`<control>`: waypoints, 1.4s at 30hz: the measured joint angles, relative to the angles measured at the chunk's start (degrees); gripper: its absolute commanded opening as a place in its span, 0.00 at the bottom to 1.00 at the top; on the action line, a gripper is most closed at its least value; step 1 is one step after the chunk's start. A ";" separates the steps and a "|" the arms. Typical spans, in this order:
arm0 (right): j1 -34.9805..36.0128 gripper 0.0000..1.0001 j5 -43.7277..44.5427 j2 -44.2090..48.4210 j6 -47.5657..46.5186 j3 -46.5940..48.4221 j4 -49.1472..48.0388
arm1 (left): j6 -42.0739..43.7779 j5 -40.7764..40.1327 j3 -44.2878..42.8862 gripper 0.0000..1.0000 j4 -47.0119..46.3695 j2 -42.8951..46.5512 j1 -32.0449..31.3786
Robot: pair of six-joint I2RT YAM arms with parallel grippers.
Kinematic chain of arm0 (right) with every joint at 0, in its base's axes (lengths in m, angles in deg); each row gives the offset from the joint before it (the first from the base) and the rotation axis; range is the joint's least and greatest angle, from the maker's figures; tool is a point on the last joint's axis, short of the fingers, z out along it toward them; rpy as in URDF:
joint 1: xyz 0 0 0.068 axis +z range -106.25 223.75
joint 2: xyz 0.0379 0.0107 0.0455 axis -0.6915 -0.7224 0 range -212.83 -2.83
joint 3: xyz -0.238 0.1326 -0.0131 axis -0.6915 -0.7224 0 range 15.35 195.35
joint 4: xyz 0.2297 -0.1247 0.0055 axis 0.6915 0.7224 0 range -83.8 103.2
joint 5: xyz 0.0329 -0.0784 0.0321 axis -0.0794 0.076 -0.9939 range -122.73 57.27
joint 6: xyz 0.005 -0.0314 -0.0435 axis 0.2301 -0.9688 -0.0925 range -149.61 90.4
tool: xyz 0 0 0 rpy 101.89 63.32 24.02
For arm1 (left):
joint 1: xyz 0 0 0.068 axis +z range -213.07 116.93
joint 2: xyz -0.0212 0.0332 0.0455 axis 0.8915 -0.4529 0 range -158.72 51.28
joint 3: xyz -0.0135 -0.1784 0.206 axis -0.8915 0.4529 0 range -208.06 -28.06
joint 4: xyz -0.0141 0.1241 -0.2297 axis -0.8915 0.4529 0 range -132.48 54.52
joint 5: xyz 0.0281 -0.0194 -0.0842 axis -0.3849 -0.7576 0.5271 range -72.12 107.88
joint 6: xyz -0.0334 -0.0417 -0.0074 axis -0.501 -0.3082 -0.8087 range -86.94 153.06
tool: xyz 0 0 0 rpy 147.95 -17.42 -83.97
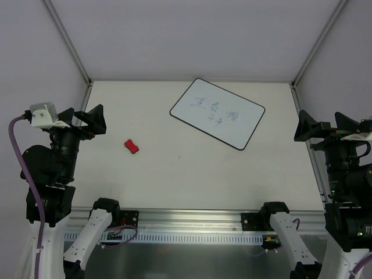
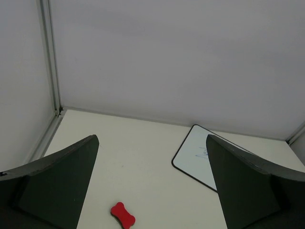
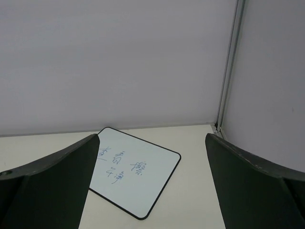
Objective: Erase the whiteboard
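Observation:
The whiteboard (image 1: 218,113) lies flat at the back of the table, turned at an angle, with blue handwriting on it. It also shows in the right wrist view (image 3: 136,174) and partly in the left wrist view (image 2: 195,155). A small red bow-tie eraser (image 1: 132,146) lies left of centre, also in the left wrist view (image 2: 123,215). My left gripper (image 1: 91,121) is open and empty at the left edge, above the table. My right gripper (image 1: 322,127) is open and empty at the right edge, right of the board.
Grey enclosure walls with metal corner posts (image 1: 68,40) ring the table on the left, back and right. A metal rail (image 1: 192,224) with the arm bases runs along the near edge.

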 measured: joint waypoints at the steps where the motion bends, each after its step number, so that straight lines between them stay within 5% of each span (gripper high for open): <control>1: 0.00 0.99 -0.39 -0.20 0.13 -0.02 0.00 | -0.28 0.17 0.11 0.99 0.02 -0.17 -0.02; 22: 0.00 0.99 -4.33 -11.10 6.75 -5.90 -0.74 | -3.21 2.95 3.43 0.99 1.01 -4.35 -0.33; 33: -0.26 0.99 -7.30 -33.03 6.73 -10.32 -4.15 | -5.92 6.88 6.73 0.99 2.64 -14.14 -0.33; 42: -2.71 0.99 -15.41 -57.86 6.86 -1.40 -10.75 | -6.69 7.80 6.67 0.99 2.89 -20.63 -0.33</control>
